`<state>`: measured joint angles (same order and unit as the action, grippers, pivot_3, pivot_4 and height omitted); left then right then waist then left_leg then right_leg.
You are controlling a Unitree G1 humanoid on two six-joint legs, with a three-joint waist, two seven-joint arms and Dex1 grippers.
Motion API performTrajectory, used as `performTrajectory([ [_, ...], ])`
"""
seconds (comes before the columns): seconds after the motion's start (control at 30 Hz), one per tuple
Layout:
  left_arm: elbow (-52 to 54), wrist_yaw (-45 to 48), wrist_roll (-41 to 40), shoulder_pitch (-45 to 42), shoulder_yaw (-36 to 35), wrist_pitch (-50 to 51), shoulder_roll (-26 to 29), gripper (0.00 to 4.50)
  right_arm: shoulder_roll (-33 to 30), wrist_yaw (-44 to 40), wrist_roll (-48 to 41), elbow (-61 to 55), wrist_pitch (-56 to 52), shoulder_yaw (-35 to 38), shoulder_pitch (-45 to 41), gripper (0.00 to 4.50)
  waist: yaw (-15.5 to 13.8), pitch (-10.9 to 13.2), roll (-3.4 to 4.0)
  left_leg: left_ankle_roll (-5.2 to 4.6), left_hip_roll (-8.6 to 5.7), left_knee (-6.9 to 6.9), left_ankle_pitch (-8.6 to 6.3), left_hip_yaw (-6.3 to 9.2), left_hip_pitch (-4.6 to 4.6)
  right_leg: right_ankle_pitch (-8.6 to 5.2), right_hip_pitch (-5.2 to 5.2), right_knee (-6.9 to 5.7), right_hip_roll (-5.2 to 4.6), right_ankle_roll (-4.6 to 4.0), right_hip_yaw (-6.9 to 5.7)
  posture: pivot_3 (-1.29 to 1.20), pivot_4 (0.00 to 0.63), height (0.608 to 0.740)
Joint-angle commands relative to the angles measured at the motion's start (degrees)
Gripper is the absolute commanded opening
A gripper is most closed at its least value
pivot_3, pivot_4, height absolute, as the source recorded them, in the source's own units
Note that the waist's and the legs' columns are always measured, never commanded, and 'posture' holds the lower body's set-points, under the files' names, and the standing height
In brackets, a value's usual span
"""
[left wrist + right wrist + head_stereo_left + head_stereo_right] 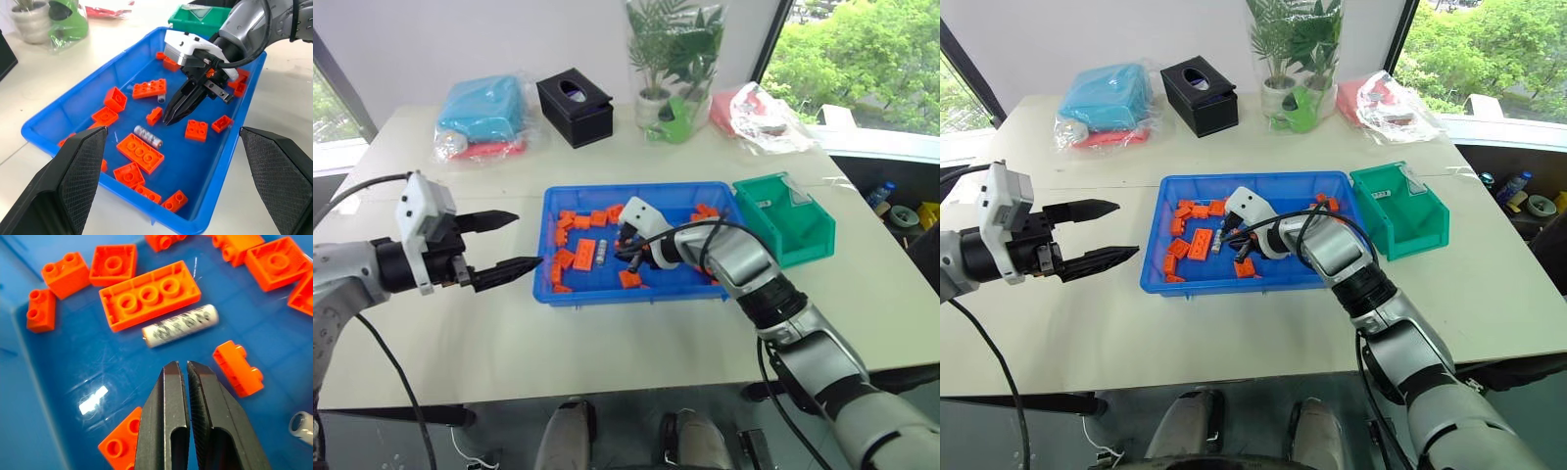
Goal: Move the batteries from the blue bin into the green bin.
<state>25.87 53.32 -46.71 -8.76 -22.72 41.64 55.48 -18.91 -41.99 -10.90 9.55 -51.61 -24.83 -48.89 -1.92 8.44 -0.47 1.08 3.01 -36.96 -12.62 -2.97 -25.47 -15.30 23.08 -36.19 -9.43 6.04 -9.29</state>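
- Tabletop point(607, 362) is lying pale and wide under everything, with windows and green trees showing beyond its far corners.
- Along the far edge a light-blue bagged bundle point(484, 113), a black box point(575, 108), a potted plant point(666, 59) and a red bagged item point(754, 113) are sitting in a row.
- The blue bin point(636, 290) is resting mid-tabletop, scattered with orange blocks point(141, 152); the green bin point(785, 220) is standing just beside its right end.
- The right claw point(171, 115) is reaching down into the blue bin, tilted downward toward the floor of the tray, its two black fingers point(168, 421) pressed together with nothing between them.
- One of the batteries point(180, 325) is lying on the blue floor just ahead of the right claw's tips, not touched, alongside a long orange block; another battery point(302, 425) is peeking in off to the side of the claw.
- The left claw point(504, 243) is hovering over bare tabletop just outside the bin's left wall, pointing toward it, fingers spread wide and gripping nothing.
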Motion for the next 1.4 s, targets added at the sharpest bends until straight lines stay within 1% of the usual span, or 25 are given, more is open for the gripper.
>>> performTrajectory([
  [0.03,0.1,0.1,0.5,-0.8,-0.3,-1.4,0.0,4.50,1.0,-0.3,0.4,0.6,2.1,2.4,-3.2,0.25,0.1,0.0,0.00,0.00,0.00,0.00,0.00,0.00,0.00,0.00,0.01,0.00,0.00,0.01,0.00,0.00,0.150,0.657],
  [0.17,-0.8,0.4,1.1,-1.2,0.1,-2.0,0.2,4.50,1.7,-1.8,1.9,3.9,6.1,1.5,-5.2,0.25,0.2,0.0,0.00,0.00,0.00,0.00,0.00,0.00,0.00,0.01,0.01,-0.02,0.00,0.01,0.00,0.00,0.150,0.657],
  [0.27,-1.4,0.7,1.8,-1.6,0.6,-2.5,0.2,4.50,2.5,-4.9,2.7,8.0,14.4,1.6,-6.7,0.25,0.3,0.0,0.00,0.00,0.00,0.00,0.00,0.00,0.00,0.00,0.02,-0.02,0.00,0.03,0.00,0.00,0.150,0.657],
  [0.33,-1.5,0.7,2.0,-1.8,0.9,-2.7,0.2,4.50,2.2,-8.5,3.9,11.9,19.8,0.6,-7.8,0.77,0.5,0.0,0.00,0.00,0.00,0.01,0.00,-0.01,-0.01,0.00,0.02,-0.02,0.00,0.05,0.00,0.00,0.150,0.657],
  [0.43,-1.3,0.5,1.8,-2.2,0.9,-2.6,0.2,4.50,2.8,-12.0,5.4,17.7,27.7,0.5,-9.0,2.00,0.8,0.0,-0.01,0.00,0.00,0.01,0.01,-0.01,-0.01,0.00,0.03,-0.05,0.00,0.06,0.00,0.00,0.150,0.657],
  [0.6,-0.3,1.0,1.1,-1.2,-0.2,-2.0,1.0,4.50,4.2,-20.5,5.7,25.4,39.4,0.9,-9.3,2.00,1.7,0.0,-0.02,-0.10,0.00,0.01,0.09,-0.02,0.00,0.04,0.04,-0.11,0.00,0.08,0.00,0.00,0.150,0.657],
  [0.73,0.5,1.7,0.4,0.3,-2.1,-1.0,2.2,4.50,6.9,-21.3,7.4,32.7,45.0,1.5,-10.7,2.00,2.2,0.0,-0.02,-0.09,0.02,0.02,0.12,-0.02,0.01,0.05,0.08,-0.17,0.00,0.08,0.00,0.00,0.150,0.657],
  [0.87,1.6,2.3,0.4,2.6,-3.7,-0.4,3.2,4.50,9.8,-20.6,8.6,39.3,48.0,2.9,-12.8,2.00,2.6,0.0,-0.01,-0.06,0.02,0.02,0.13,-0.01,0.02,0.05,0.08,-0.21,0.00,0.07,0.00,0.00,0.150,0.657],
  [0.97,2.8,2.3,0.4,4.7,-5.2,-0.2,3.4,4.50,11.9,-19.7,9.4,44.7,49.4,3.9,-14.6,2.88,2.7,0.0,-0.01,-0.03,0.03,0.03,0.11,-0.02,0.03,0.05,0.11,-0.23,0.00,0.07,0.00,0.00,0.150,0.657],
  [1.07,4.0,1.6,-0.3,5.7,-6.4,0.3,3.1,4.50,12.7,-18.6,11.6,48.0,52.9,3.8,-15.5,4.37,2.5,0.0,-0.01,0.08,0.04,0.02,0.06,-0.02,0.02,0.05,0.12,-0.26,0.00,0.06,0.00,0.00,0.150,0.657],
  [1.1,4.5,1.4,-0.5,6.0,-6.7,0.5,2.9,4.50,12.9,-18.5,11.9,48.9,53.4,4.0,-15.7,4.45,2.5,0.0,-0.02,0.09,0.04,0.00,0.06,-0.02,0.02,0.05,0.12,-0.25,0.00,0.06,0.00,0.00,0.150,0.657],
  [1.27,5.7,0.6,-0.9,7.5,-7.8,0.7,2.7,4.50,14.2,-20.5,12.3,52.4,52.6,5.4,-16.2,4.45,2.7,0.0,-0.02,0.10,0.04,0.01,0.05,-0.02,0.02,0.04,0.13,-0.28,0.00,0.06,0.00,0.00,0.150,0.657],
  [1.4,6.1,0.2,-1.2,7.8,-8.1,0.8,2.8,4.50,14.9,-19.9,13.6,54.5,53.9,5.8,-16.0,4.45,2.7,0.0,-0.02,0.10,0.04,-0.01,0.06,-0.02,0.02,0.04,0.15,-0.34,0.00,0.06,0.00,0.00,0.150,0.657],
])
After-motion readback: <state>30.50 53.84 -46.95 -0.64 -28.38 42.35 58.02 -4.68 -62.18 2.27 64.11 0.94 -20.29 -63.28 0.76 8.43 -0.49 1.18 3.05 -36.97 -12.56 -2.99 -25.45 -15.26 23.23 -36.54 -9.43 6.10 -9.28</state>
